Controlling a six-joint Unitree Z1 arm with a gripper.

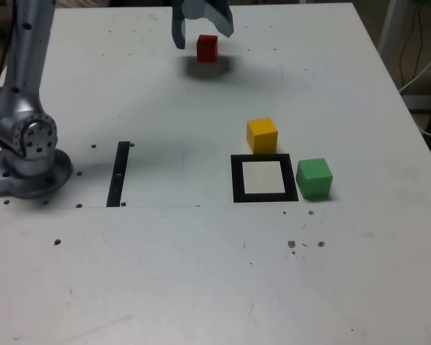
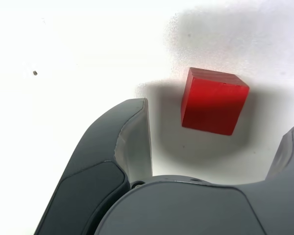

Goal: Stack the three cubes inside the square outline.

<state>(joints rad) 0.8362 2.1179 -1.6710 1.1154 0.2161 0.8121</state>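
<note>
Step one, reaching: gripper [image 1: 201, 30] spread wide over red cube [image 1: 207, 47], at twelve o'clock, far from square outline [image 1: 264, 178]. Next: lower, straddle cube, close.

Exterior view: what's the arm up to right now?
The gripper is open around the red cube at the far side of the table, not gripping it yet. The yellow cube and green cube sit just outside the black square outline, which is empty.
</note>
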